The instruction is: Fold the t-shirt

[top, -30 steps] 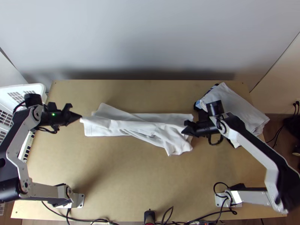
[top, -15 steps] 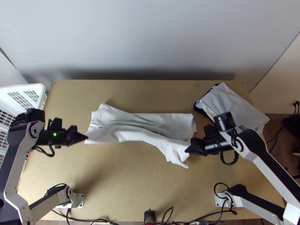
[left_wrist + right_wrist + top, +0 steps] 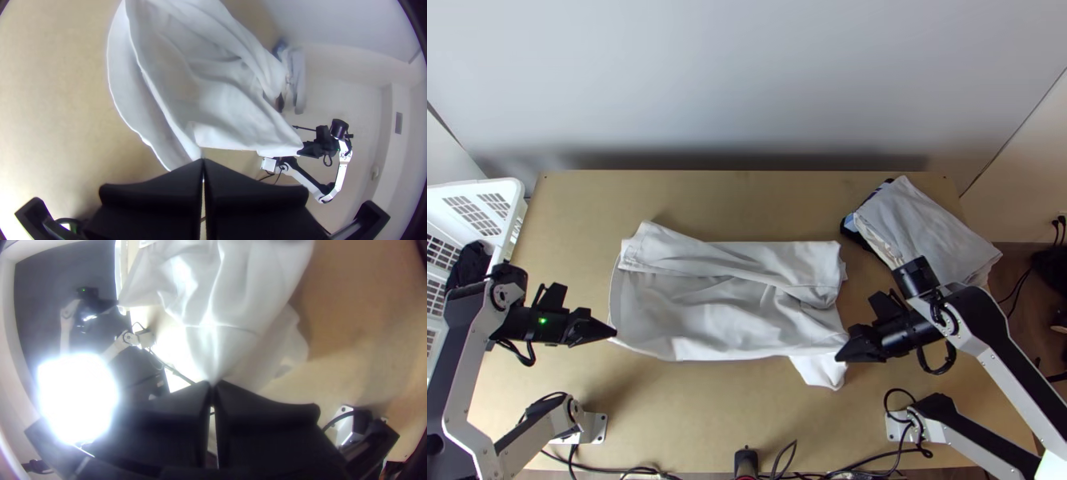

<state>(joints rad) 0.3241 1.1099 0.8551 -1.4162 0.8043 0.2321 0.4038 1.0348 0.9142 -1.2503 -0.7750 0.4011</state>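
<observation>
Light wooden table [image 3: 707, 428], white basket [image 3: 513, 192] left, folded cloths [image 3: 927, 224] far right

My black right gripper [image 3: 840, 358] hides its pinched bit of the white cloth t-shirt [image 3: 731, 316]; at nine o'clock, the top view's edge crops the white plastic basket [image 3: 463, 190].

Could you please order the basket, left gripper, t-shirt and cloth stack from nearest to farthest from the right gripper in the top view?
1. T-shirt, its near right part in the right gripper.
2. Cloth stack, at the table's far right.
3. Left gripper, at the t-shirt's left edge.
4. Basket, at the view's left edge.
</observation>
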